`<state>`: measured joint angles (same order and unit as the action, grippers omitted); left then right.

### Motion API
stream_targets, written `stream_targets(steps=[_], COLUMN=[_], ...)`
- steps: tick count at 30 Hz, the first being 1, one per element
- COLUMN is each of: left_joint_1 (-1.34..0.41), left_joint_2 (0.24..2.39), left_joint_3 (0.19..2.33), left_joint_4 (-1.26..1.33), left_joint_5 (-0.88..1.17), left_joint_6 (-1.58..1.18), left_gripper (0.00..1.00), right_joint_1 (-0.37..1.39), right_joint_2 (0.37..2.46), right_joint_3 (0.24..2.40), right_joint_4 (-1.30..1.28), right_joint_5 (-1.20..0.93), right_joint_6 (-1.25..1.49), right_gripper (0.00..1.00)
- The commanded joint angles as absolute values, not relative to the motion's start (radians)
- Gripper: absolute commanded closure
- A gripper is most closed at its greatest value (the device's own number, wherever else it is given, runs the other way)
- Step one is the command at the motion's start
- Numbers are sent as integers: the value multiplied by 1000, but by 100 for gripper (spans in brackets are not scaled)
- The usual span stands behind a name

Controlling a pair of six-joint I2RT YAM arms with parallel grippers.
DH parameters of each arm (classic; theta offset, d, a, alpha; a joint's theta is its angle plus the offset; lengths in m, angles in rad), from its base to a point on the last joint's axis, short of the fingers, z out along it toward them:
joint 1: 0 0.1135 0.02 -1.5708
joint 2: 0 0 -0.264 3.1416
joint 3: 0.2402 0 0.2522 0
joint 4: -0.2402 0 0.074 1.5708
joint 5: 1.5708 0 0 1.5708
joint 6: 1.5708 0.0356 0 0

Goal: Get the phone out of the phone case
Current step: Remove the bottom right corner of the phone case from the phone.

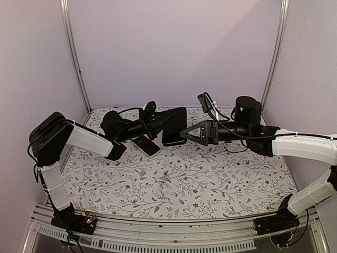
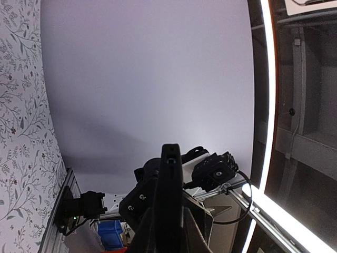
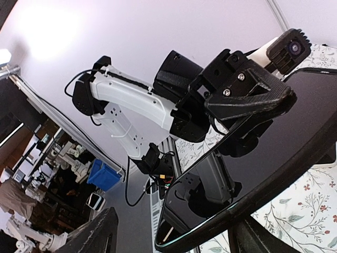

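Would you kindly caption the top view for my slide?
Left hand holds the phone above the table; right hand open alongside.

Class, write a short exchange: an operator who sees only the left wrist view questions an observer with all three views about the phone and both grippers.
Operator: I see only a thin black edge. What is it?
Observer: The phone; the right wrist view shows its glossy face.
Operator: Is it resting on anything?
Observer: No; from above, the left gripper holds it up off the table.
Operator: Is the other arm gripping it?
Observer: No; the right gripper is open, fingers either side of the near edge.
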<state>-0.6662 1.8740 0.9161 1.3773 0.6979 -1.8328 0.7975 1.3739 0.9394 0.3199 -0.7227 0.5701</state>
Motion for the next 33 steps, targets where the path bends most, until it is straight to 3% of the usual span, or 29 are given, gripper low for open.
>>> stream_targets(steps=[1, 5, 15, 23, 33], left_joint_1=[-659, -654, -650, -650, -656], left_joint_2=[1843, 1831, 1828, 1832, 1840], left_joint_3=[902, 897, 894, 897, 899], left_joint_4=[1411, 1402, 1436, 1488, 1527], left_joint_5=[680, 655, 591, 541, 511], left_joint_6=[-1819, -1816, -1824, -1848, -1860], left_gripper=[100, 100, 100, 100, 100], right_joint_1=[772, 772, 785, 807, 807], right_joint_2=[1332, 1342, 1368, 1373, 1377], right_joint_3=[915, 912, 891, 883, 880], right_joint_4=[460, 464, 510, 548, 584], right_joint_5=[-671, -705, -784, -802, -804], right_joint_6=[666, 681, 696, 695, 706], right_gripper=[27, 30, 51, 54, 68])
